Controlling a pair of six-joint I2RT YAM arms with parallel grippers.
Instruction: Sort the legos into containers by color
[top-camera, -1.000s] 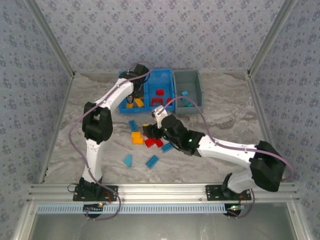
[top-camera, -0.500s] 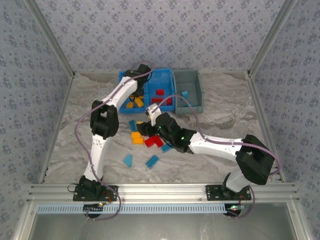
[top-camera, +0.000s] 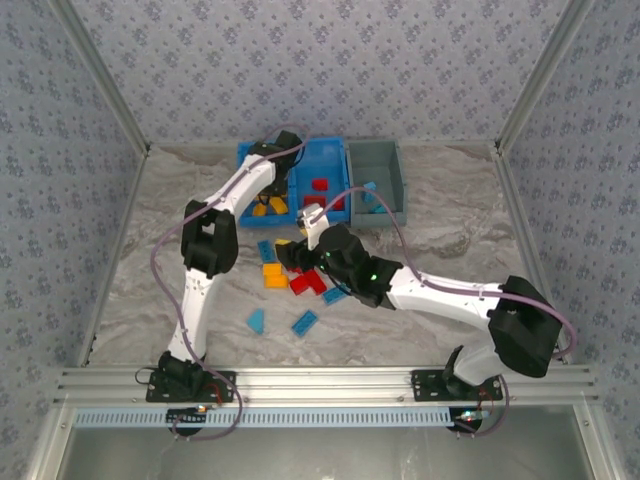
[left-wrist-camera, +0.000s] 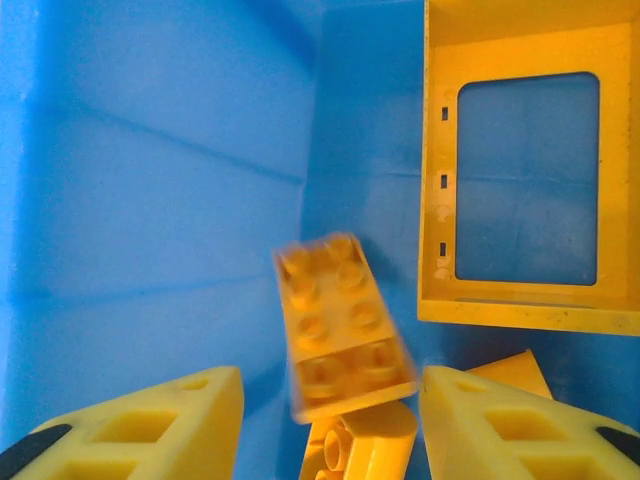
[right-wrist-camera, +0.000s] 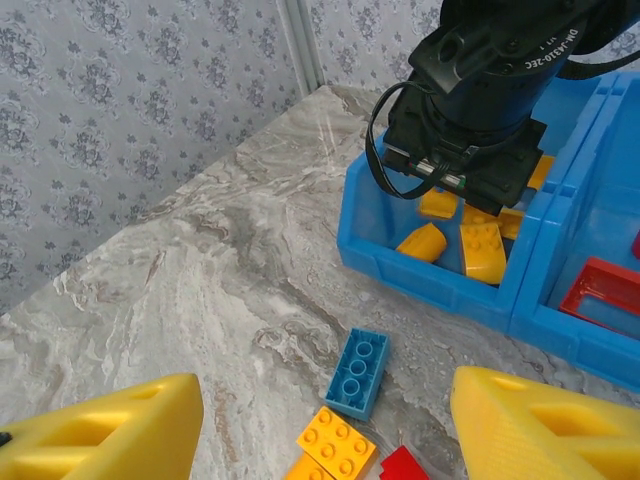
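Left pincer (left-wrist-camera: 330, 400) gapes in the blue bin's (right-wrist-camera: 430, 280) left compartment — one orange brick (left-wrist-camera: 340, 330) loose between its fingers (left-wrist-camera: 140, 425), one orange frame (left-wrist-camera: 520, 310) beside. Right pincer (right-wrist-camera: 325, 400) gapes over the pile (top-camera: 303, 284); four light blue bricks (top-camera: 305, 322) dot the tabletop (top-camera: 150, 260) — open room either side.

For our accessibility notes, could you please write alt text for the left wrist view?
A blurred orange brick is between the left claw's parted yellow fingers, above more orange pieces in a blue bin compartment. An open rectangular orange frame lies at upper right.
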